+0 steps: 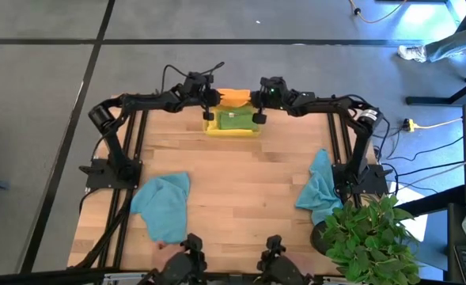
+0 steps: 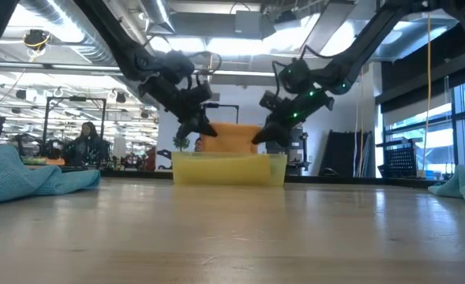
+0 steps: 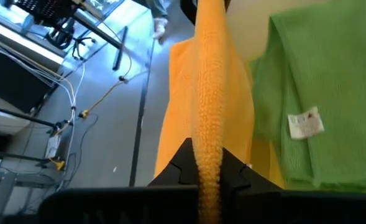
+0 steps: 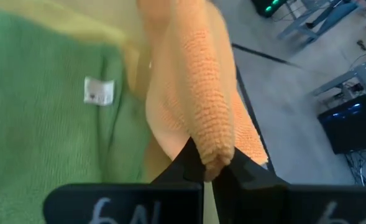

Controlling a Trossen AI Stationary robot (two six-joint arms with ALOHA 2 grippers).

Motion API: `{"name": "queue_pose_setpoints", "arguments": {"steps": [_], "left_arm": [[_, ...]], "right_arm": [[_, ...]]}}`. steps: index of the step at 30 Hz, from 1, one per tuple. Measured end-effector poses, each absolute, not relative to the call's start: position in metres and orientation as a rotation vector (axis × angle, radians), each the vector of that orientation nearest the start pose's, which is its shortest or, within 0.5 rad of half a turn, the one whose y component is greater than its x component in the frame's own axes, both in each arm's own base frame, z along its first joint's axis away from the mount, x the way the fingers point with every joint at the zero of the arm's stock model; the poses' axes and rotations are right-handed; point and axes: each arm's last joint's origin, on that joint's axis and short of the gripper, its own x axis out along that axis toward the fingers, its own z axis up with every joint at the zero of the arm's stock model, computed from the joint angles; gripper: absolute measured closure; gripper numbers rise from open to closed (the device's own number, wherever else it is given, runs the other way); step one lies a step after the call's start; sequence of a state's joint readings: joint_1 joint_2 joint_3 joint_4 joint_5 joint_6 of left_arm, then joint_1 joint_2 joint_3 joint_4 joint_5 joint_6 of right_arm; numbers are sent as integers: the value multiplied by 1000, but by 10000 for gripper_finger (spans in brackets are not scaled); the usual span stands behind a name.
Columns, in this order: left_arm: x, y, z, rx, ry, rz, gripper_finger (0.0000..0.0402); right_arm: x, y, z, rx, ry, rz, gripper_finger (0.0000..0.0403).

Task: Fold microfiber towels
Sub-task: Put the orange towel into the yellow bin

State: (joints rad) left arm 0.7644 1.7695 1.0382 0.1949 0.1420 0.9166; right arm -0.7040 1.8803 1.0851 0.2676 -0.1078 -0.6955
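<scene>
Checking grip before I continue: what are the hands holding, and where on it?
Both hold the orange towel by its folded edge: left hand and right hand, above the tray.

Both arms are stretched toward the table's far edge. The left gripper (image 1: 210, 107) and right gripper (image 1: 258, 108) are clamped tight, apparently level with each other.

grey floor (image 1: 51, 95) with dark seams, potted plant (image 1: 371, 237), ceiling lights (image 2: 216, 47), right-side windows (image 2: 453, 118)
</scene>
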Motion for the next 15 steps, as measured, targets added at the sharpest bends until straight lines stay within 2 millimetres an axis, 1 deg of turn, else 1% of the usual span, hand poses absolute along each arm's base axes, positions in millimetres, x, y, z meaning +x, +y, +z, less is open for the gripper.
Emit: {"name": "queue_pose_setpoints", "arguments": {"steps": [3, 6, 11, 15], "left_arm": [[280, 257, 182, 637, 748, 304, 401], [286, 251, 175, 629, 768, 270, 398], [296, 237, 172, 647, 783, 216, 389], [302, 225, 174, 659, 781, 180, 383]], "right_arm": [[307, -256, 161, -469, 714, -351, 392], [305, -255, 155, -449, 748, -329, 392], [308, -244, 148, -408, 797, -242, 390], [311, -235, 146, -397, 818, -203, 359]]}}
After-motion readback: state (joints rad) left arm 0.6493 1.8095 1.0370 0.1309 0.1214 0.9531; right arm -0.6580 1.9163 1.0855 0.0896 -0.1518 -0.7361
